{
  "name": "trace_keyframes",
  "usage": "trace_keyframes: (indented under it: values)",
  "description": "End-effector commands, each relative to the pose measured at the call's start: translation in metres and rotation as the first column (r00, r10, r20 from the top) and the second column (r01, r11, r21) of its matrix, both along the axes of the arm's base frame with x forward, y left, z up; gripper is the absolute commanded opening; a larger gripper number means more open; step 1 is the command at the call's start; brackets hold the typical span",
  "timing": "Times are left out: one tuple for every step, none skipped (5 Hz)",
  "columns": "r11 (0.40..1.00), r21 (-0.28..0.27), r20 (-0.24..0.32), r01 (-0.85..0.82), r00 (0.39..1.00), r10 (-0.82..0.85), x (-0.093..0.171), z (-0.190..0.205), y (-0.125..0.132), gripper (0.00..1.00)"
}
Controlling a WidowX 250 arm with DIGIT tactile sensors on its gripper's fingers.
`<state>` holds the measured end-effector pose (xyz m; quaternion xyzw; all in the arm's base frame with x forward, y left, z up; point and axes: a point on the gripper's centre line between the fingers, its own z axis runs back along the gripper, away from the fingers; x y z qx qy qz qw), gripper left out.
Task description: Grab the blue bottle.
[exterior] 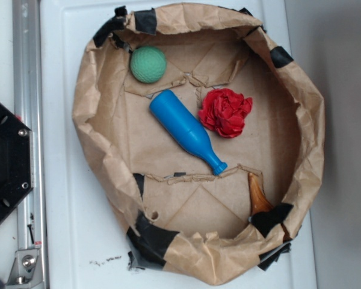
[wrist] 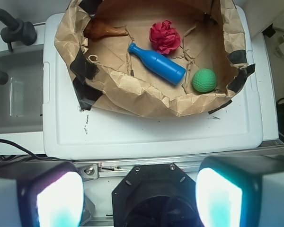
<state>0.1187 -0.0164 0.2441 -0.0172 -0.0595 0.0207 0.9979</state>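
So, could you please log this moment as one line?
phase: pre-reach | gripper: open, empty, outside paper basket | blue bottle: lying flat, ungrasped

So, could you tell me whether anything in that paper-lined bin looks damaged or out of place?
The brown paper liner is crumpled, torn along its floor seams and patched with black tape. The blue bottle lies on its side rather than upright. Nothing looks spilled.

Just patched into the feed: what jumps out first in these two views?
The blue bottle lies on its side mid-basin in the crumpled brown paper nest, neck pointing away from the green ball. A red paper wad sits beside its body. The gripper is wide open, well short of the nest.
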Motion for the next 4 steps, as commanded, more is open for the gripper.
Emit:
trace_keyframes:
  values:
    - [1.0, 0.0, 0.0, 0.0, 1.0, 0.0, 0.0, 0.0, 0.0, 1.0]
    - [0.989, -0.148, 0.11, -0.006, 0.994, 0.023, 0.029, -0.021, 0.038, 1.0]
    - [0.972, 0.096, 0.354, 0.216, 0.905, -0.236, 0.088, -0.036, 0.063, 1.0]
    - [0.958, 0.028, 0.449, 0.284, 0.853, -0.266, 0.124, -0.063, 0.061, 1.0]
